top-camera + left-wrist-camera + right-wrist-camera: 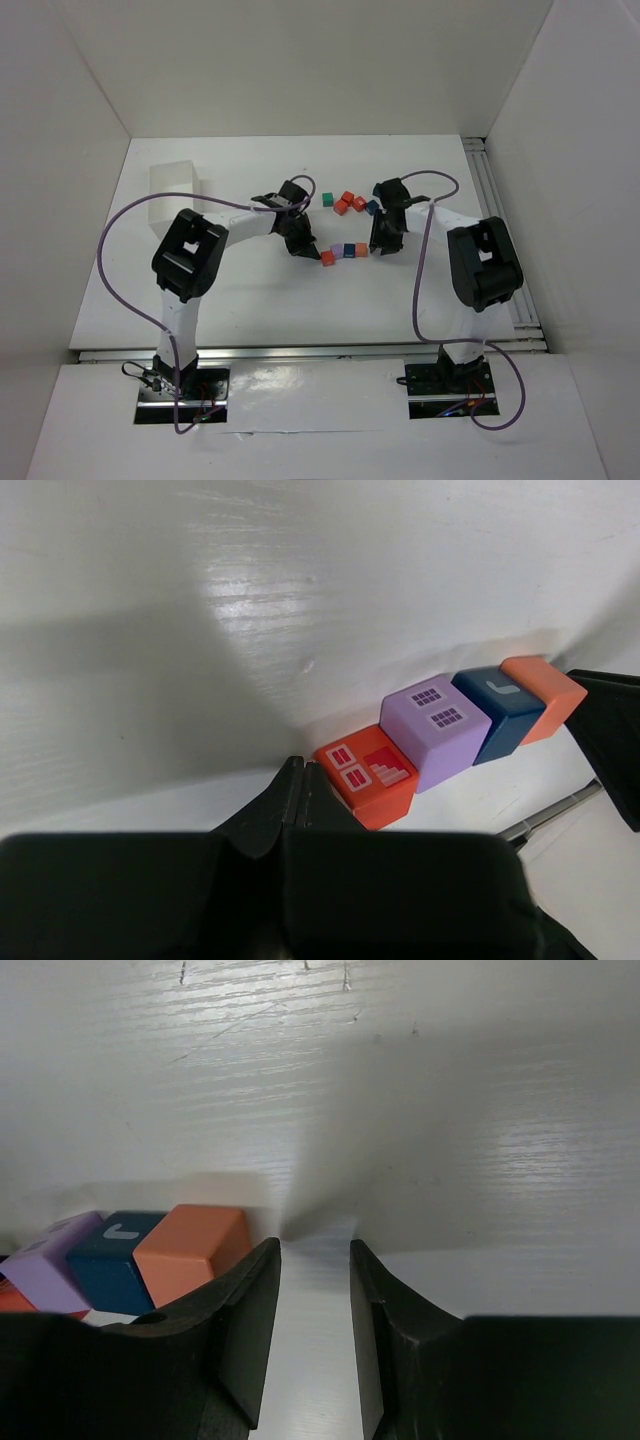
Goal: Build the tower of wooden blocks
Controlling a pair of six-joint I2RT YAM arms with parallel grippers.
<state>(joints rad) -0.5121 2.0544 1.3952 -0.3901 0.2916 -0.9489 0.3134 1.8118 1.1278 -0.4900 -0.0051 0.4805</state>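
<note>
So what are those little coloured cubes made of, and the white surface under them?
The purple cube and its row-mates look like painted wood, possibly plastic: flat matte colour, softened edges, printed white marks. The table seems white-painted wood: fine grain lines and scratches under a slight sheen.

Both arms angle toward each other, left tool [297, 772] pinched closed, right tool [314, 1255] slightly parted.

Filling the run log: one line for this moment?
row: red wooden cube, purple cube, dark blue cube, orange cube; left gripper: shut, red end; right gripper: open, empty, orange end
</note>
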